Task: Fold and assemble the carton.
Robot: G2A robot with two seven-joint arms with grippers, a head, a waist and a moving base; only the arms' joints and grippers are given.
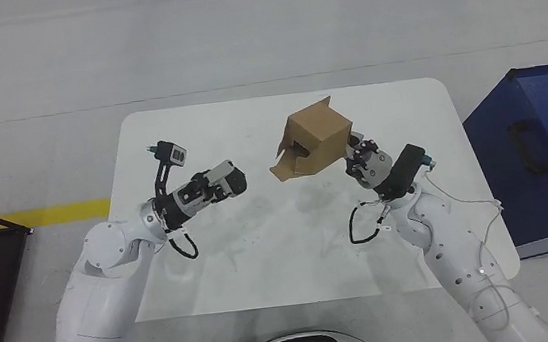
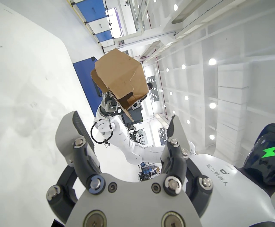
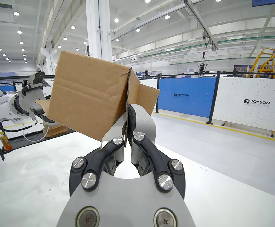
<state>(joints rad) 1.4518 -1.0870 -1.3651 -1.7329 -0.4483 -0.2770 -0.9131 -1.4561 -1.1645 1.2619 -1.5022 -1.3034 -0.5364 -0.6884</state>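
Two arms: both over the white desk (image 1: pixel 264 263), one at the left, one at the right.
Carton: brown carton (image 1: pixel 316 136), tilted and held up off the desk, right of centre toward the far side; a flap (image 1: pixel 284 168) hangs loose on its left near side.
Right jaws: right gripper (image 3: pixel 128 114) pinched tight on a wall edge of the carton.
Left jaws: left gripper (image 1: pixel 235 178) spread wide, holding nothing, well apart from the carton on its left.
Beside desk: blue bin (image 1: pixel 544 158) at the right.

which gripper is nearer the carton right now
Right. The right gripper is shut on an edge of the carton; the left gripper hangs open, apart from it.
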